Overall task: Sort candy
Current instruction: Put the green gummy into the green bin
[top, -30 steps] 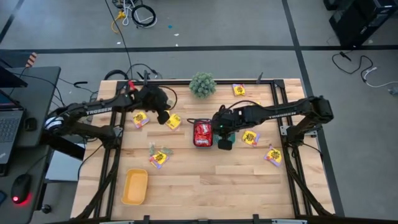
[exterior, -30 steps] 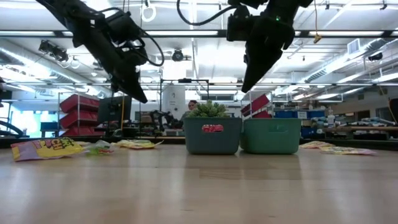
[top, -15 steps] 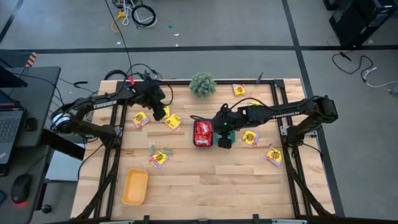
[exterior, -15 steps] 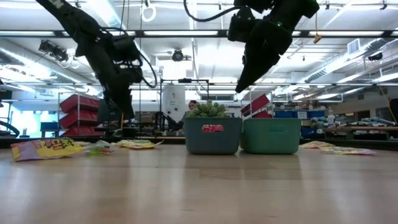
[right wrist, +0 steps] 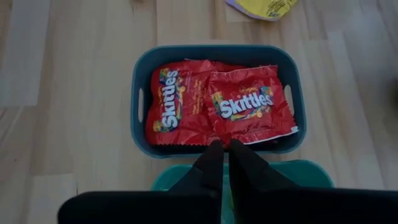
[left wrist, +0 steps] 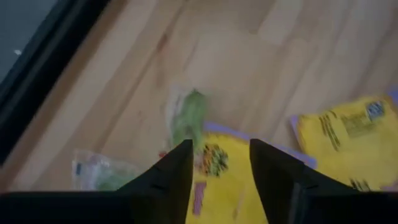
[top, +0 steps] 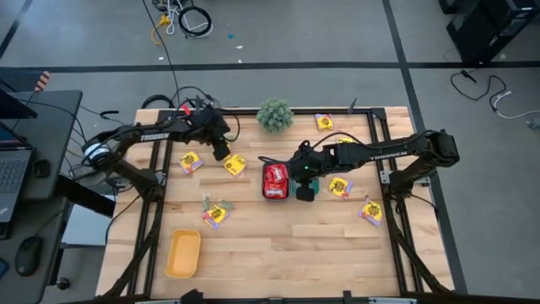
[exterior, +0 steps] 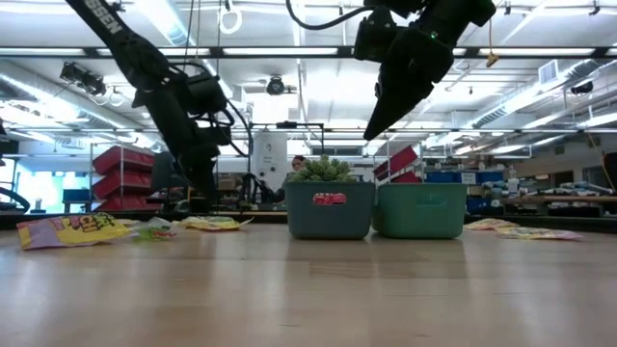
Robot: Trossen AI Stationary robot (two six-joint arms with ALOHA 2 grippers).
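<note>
Overhead, left gripper (left wrist: 219, 163) spread apart and empty above a yellow packet (left wrist: 227, 180) beside a green packet (left wrist: 189, 117), right gripper (right wrist: 221, 151) pinched closed, holding nothing, above the teal tray (right wrist: 142, 78) of two red packets (right wrist: 214, 104).

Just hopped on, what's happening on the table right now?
Candy sorting is under way. The left gripper, fingers apart, is low over a yellow packet near the table's far left. The right gripper hangs shut and empty above the teal tray holding two red packets. More yellow packets lie loose; the yellow tray looks empty.
</note>
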